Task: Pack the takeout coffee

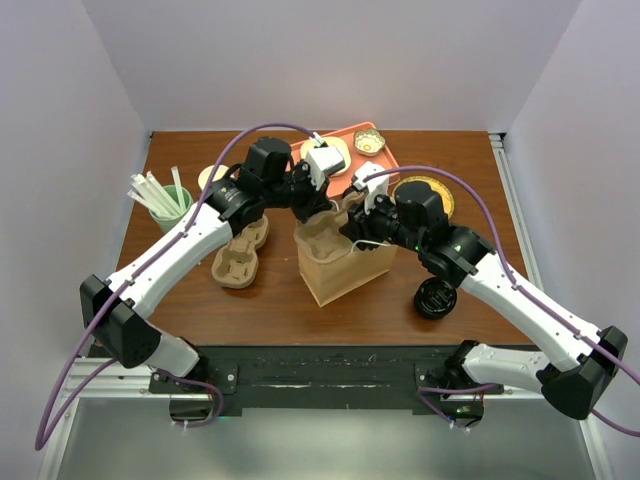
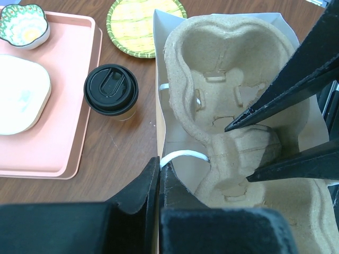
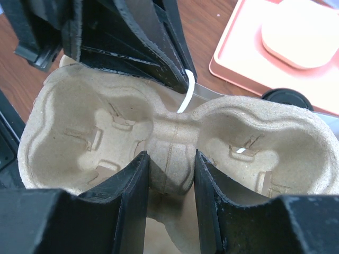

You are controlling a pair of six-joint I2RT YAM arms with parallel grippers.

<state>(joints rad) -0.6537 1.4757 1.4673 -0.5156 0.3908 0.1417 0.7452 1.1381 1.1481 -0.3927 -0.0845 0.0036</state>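
- Black-lidded takeout coffee [image 2: 111, 90] stands upright on the wooden table [image 2: 122, 159]. It sits between the pink tray [image 2: 63, 153] and the bag's wall, outside the bag. It is not packed yet, and neither gripper touches it.
- Just beside it, a moulded-pulp two-cup carrier [image 3: 95, 132] sits in the mouth of the brown paper bag [image 1: 350, 270]. Its wells face up and both are empty. My guess is that it goes in first so the cup gets a seat that keeps it from tipping.
- The right gripper [image 3: 172, 159] is clamped on the carrier's narrow waist, one finger on each side of the middle bridge (probably the thinnest place to grasp, and balanced between the wells).
- The left gripper [image 2: 159, 172] has its fingers pressed together on the bag's paper rim, close to the white handle [image 2: 183, 155]. This likely keeps the mouth spread and the bag steady while the carrier is seated.
- I cannot tell whether the carrier already rests on the bag's floor (the walls hide its underside).
- Farther out, the tray holds a white dish [image 2: 21, 95] and a small patterned bowl [image 2: 21, 24], and a woven yellow-green mat [image 2: 140, 21] lies behind the bag.
- In the overhead view, spare carriers [image 1: 240, 255] and a green cup of straws [image 1: 172, 208] sit to the left. A squat black round piece [image 1: 436, 298] lies to the right, well apart from the coffee.
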